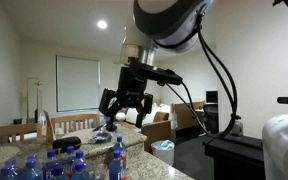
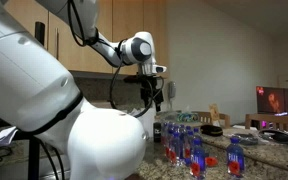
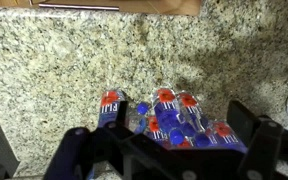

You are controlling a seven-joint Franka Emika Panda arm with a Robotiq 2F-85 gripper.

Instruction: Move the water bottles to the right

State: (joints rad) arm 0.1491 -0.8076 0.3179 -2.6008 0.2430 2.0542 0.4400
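Observation:
Several small clear water bottles with blue caps and blue and red labels stand in a cluster on a speckled granite counter in both exterior views point(image 1: 64, 162) point(image 2: 182, 140). One bottle point(image 1: 116, 158) stands at the cluster's edge, and one point(image 2: 235, 155) stands a little apart from it. My gripper point(image 1: 124, 103) point(image 2: 156, 95) hangs above the cluster, open and empty. In the wrist view the bottles point(image 3: 174, 115) show from above between my two dark fingers, with the gripper point(image 3: 164, 140) spread around them and clear of them.
The granite counter point(image 3: 54, 70) runs out past the bottles. A wooden chair point(image 1: 69, 124) and a white bin point(image 1: 163, 150) stand beyond the counter. Clutter lies on the counter's far part. The robot's white body point(image 2: 74, 130) fills the foreground.

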